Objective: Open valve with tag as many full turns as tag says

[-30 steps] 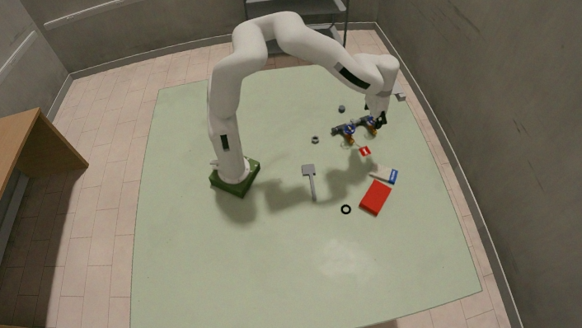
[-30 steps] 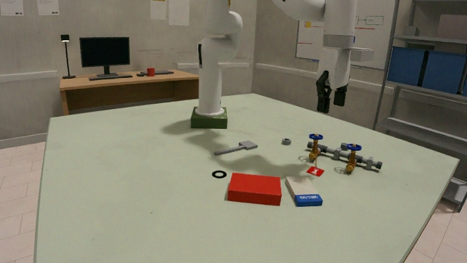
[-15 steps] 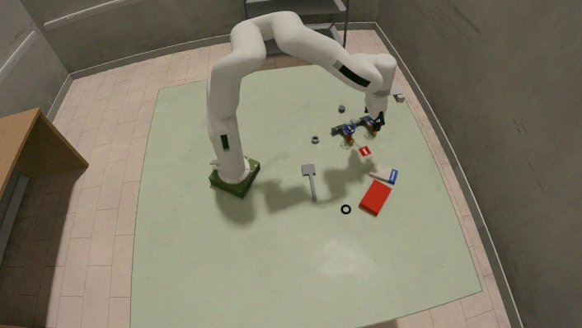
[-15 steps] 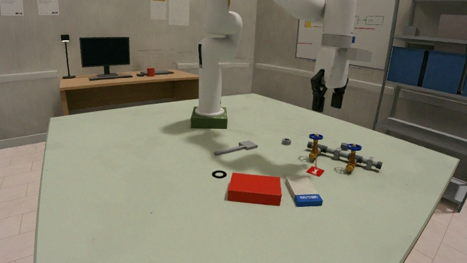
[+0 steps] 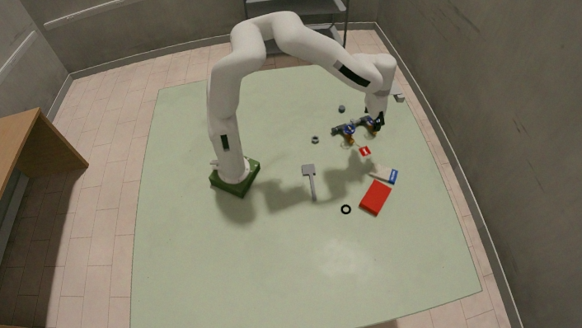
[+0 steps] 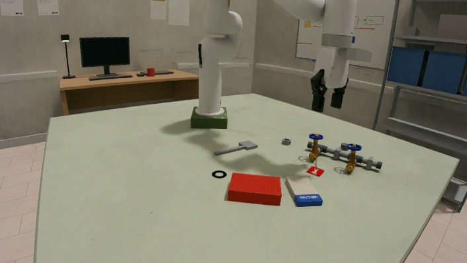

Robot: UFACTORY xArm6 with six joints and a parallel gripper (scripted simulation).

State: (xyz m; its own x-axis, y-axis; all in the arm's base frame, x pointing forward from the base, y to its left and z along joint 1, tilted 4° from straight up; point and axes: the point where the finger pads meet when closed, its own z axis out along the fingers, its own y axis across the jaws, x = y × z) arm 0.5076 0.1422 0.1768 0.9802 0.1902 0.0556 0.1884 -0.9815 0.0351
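A grey pipe point(image 5: 339, 129) point(image 6: 331, 152) lies on the table and carries two brass valves with blue handwheels. One valve point(image 5: 349, 129) point(image 6: 315, 137) has a red tag point(image 5: 364, 151) point(image 6: 315, 171) chained to it; the tag lies flat on the table in front of it, and its writing is too small to read. The other valve point(image 5: 370, 122) point(image 6: 353, 147) has no tag. My gripper point(image 5: 373, 117) point(image 6: 327, 106) is open and empty. It points down and hangs well above the pipe, touching nothing.
A red box point(image 5: 375, 197) point(image 6: 254, 188) and a white-and-blue box point(image 5: 384, 173) point(image 6: 303, 189) lie near the tag. A grey paddle tool point(image 5: 309, 175) point(image 6: 236, 149), a black ring point(image 5: 345, 213) point(image 6: 219, 171), a grey nut point(image 5: 316, 138) point(image 6: 286, 141) and a grey cylinder point(image 5: 341, 108) lie around.
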